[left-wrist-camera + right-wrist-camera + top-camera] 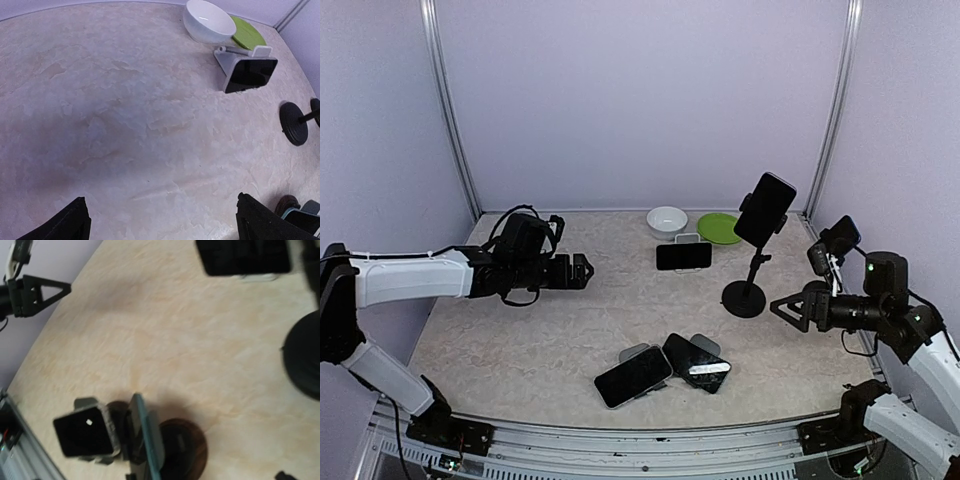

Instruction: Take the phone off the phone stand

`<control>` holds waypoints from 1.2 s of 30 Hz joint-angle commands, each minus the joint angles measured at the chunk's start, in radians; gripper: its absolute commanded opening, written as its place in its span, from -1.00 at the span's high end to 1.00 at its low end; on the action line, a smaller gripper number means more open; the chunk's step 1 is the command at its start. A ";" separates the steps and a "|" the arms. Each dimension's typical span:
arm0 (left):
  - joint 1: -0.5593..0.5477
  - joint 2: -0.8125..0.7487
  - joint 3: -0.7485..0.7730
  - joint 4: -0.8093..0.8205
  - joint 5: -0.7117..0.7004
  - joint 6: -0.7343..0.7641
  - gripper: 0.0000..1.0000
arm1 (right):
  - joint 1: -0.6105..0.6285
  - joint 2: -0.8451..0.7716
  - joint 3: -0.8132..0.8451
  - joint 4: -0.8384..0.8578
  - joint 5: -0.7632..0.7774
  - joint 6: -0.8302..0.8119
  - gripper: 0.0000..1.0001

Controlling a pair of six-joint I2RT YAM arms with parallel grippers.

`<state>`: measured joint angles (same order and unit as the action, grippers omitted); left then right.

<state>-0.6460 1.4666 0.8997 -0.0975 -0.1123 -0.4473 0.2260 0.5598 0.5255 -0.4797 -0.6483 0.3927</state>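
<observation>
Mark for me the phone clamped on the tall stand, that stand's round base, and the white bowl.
phone [766,208], top external view, middle of its dark face.
round base [735,300], top external view, left part of the black disc.
white bowl [207,20], left wrist view, inner wall.

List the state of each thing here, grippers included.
Left gripper, open, empty.
Right gripper, open, empty.
Phone on tall stand, clamped, tilted, off the table.
Phone on small stand, propped sideways.
Two front phones, lying down, side by side.
Bowl, upright, empty.
Plate, empty.

White bowl [667,219] just beside green plate [721,229], both at far edge of beige marbled tabletop [520,330]
</observation>
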 commanded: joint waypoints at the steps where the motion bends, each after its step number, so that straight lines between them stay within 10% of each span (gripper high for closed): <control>1: -0.087 -0.067 0.015 -0.075 -0.036 0.096 -0.98 | 0.061 0.011 -0.028 0.095 -0.021 0.009 -1.00; 20: -0.633 -0.077 0.066 -0.466 -0.270 0.051 -0.98 | 0.196 0.143 -0.097 0.366 -0.050 0.055 -1.00; 36: -0.817 0.209 0.183 -0.556 -0.395 0.007 -0.98 | 0.199 0.114 -0.136 0.386 -0.047 0.060 -1.00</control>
<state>-1.4517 1.6367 1.0512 -0.6418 -0.4610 -0.4232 0.4122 0.6861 0.4026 -0.1246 -0.6823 0.4473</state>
